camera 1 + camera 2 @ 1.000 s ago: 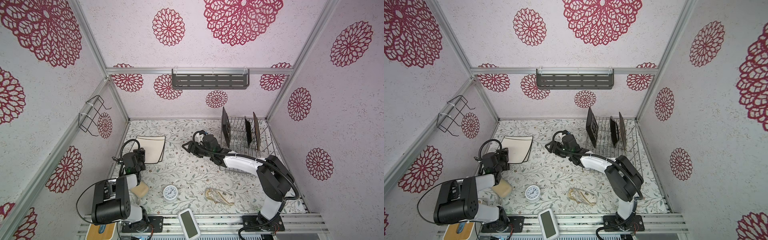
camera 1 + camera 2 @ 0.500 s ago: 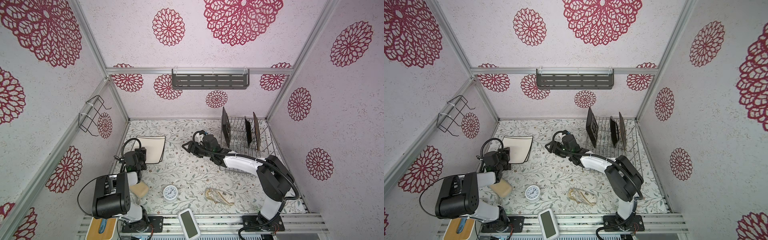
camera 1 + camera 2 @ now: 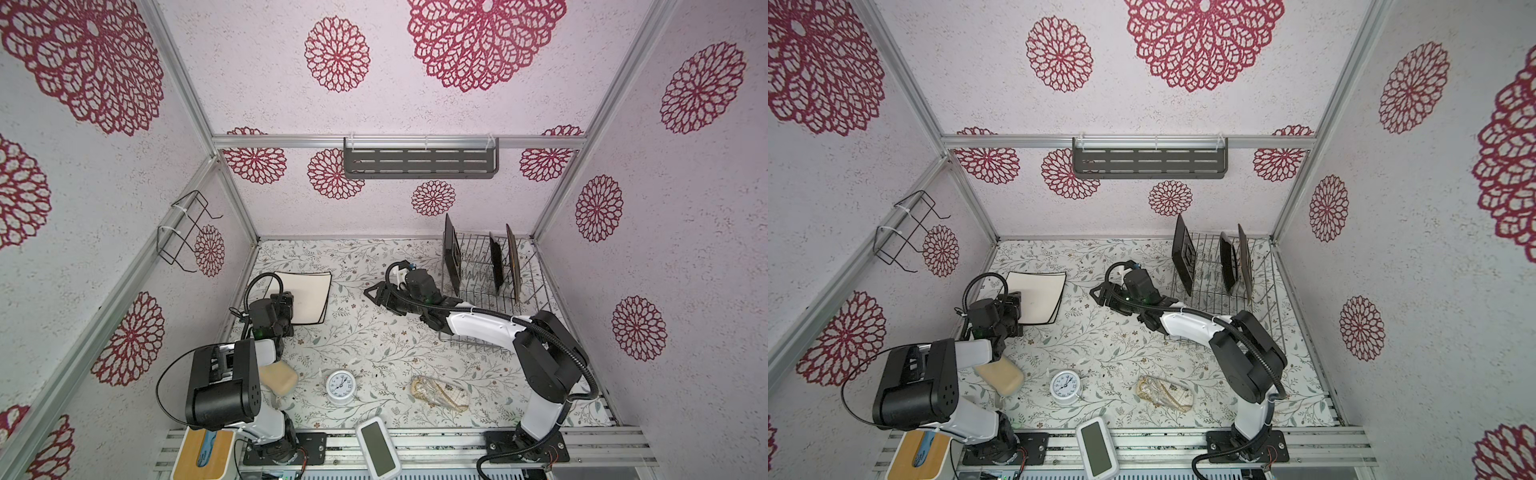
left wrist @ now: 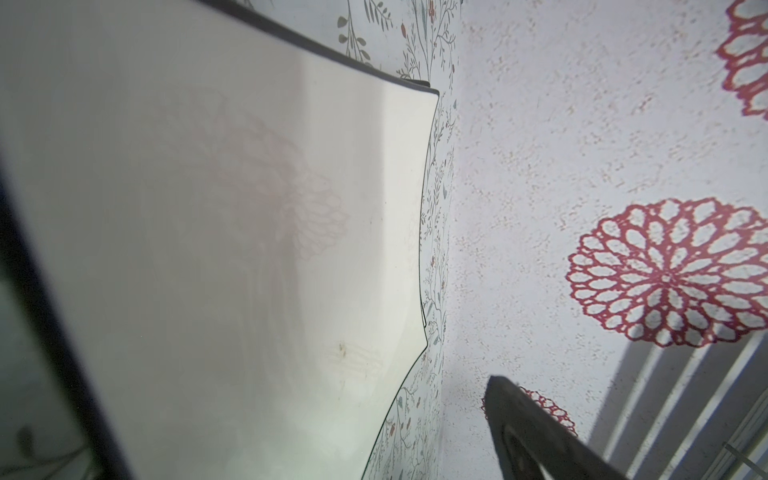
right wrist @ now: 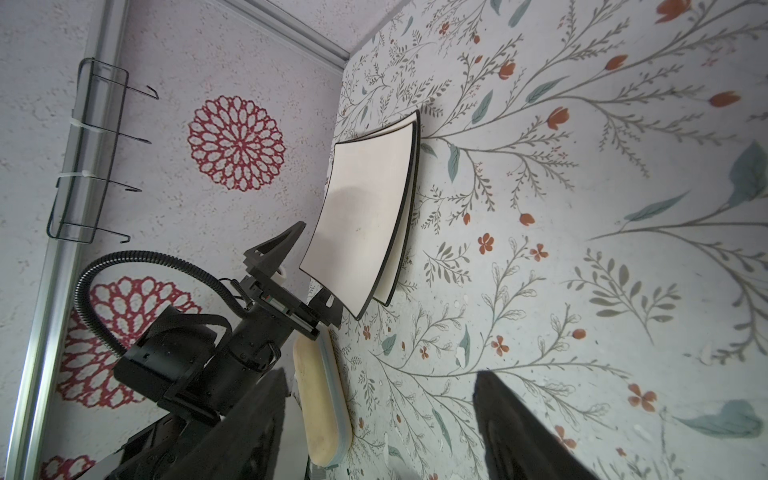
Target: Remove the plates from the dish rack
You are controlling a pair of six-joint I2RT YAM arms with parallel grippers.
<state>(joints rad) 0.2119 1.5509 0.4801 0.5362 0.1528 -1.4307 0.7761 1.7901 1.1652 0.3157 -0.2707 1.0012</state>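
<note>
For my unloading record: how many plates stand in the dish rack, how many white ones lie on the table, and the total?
Plates standing in the dish rack: 3
White plates stacked on the table: 2
Total: 5

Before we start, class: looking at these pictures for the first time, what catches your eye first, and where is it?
Three dark plates stand upright in the silver wire dish rack at the back right. At the left, a stack of white square dark-rimmed plates lies flat on the floral table, the open left end effector at its near edge.
</note>
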